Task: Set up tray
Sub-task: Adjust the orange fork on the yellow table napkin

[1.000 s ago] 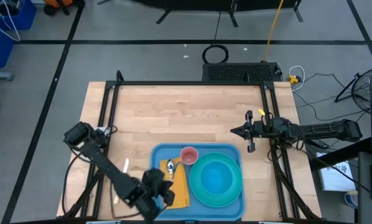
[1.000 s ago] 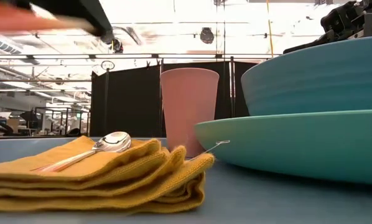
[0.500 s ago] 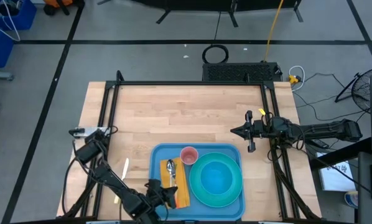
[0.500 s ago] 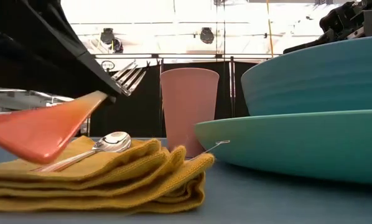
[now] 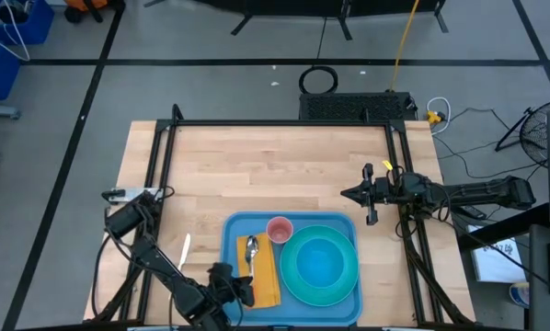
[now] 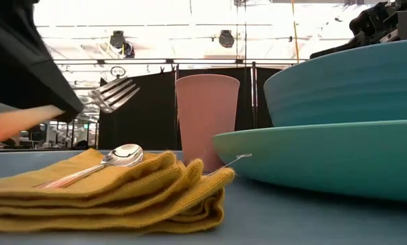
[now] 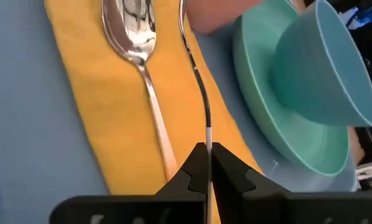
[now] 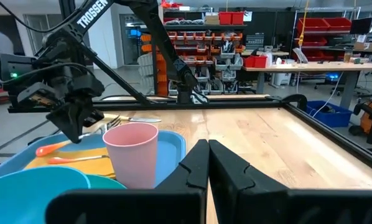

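The blue tray (image 5: pixel 231 230) lies at the table's near edge. On it are a folded yellow napkin (image 5: pixel 266 276) with a spoon (image 7: pixel 136 37) on top, a pink cup (image 5: pixel 280 229), and a turquoise bowl (image 5: pixel 319 265) standing in a turquoise plate (image 6: pixel 312 153). My left gripper (image 7: pixel 208 149) is over the napkin's near end, shut on a fork (image 6: pixel 115 94). The fork runs beside the spoon, its tines toward the cup. My right gripper (image 5: pixel 347 195) waits shut above the table, beyond the tray's far right corner. My left gripper pinches the fork's handle (image 7: pixel 208 135) between its two fingertips, which lie along the fork's length. They come from the near side, slanting down. The fork is lifted clear of the napkin, with its tines (image 8: pixel 119 118) pointing toward the far side and tipped slightly up.
A pale slim utensil (image 5: pixel 185 245) lies on the wood left of the tray. A black frame rail (image 5: pixel 284 122) borders the table. Bare wood (image 5: pixel 266 170) stretches beyond the tray toward the far edge.
My left gripper has brought the fork down over the napkin: in the low view its orange handle and tines dropped into sight, then drew back toward the near left. The arm's elbow has swung nearer. The spoon, the napkin and my right arm have kept still.
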Available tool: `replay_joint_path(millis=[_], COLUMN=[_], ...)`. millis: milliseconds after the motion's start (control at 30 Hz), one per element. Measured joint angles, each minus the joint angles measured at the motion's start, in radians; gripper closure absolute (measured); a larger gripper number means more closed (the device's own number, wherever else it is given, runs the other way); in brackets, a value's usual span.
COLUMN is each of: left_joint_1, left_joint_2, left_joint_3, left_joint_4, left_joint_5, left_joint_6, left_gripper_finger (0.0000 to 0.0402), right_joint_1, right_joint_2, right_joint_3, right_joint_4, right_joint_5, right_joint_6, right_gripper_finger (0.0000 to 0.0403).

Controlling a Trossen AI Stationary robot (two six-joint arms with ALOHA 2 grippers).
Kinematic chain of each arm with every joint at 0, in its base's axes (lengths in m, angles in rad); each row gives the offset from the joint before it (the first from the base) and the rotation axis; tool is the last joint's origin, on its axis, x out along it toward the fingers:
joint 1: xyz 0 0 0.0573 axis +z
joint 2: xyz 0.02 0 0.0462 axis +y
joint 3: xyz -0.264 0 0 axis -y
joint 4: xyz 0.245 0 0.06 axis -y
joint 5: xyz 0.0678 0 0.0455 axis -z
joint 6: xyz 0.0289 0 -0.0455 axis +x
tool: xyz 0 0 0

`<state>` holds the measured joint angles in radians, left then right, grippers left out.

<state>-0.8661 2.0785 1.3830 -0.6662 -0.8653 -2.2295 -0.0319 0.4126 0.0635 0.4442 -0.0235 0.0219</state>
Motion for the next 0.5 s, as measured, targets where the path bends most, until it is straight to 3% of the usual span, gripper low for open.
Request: replay_joint_path(millis=[267,500], left_joint_1=[0.020,0.096], left_joint_2=[-0.003,-0.003], left_joint_3=[0.000,0.011], left_joint_4=[-0.008,0.077], left_joint_5=[-0.039,0.005], left_joint_6=[-0.002,0.067], left_gripper_finger=[0.0398,0.0398], right_joint_1=[0.000,0.000], right_joint_2=[0.000,0.000], right_joint_3=[0.000,0.000], right_joint_4=[-0.003,-0.001], right_joint_5=[0.000,0.000], right_joint_6=[0.000,0.000], right_gripper_finger=[0.0403,0.0403])
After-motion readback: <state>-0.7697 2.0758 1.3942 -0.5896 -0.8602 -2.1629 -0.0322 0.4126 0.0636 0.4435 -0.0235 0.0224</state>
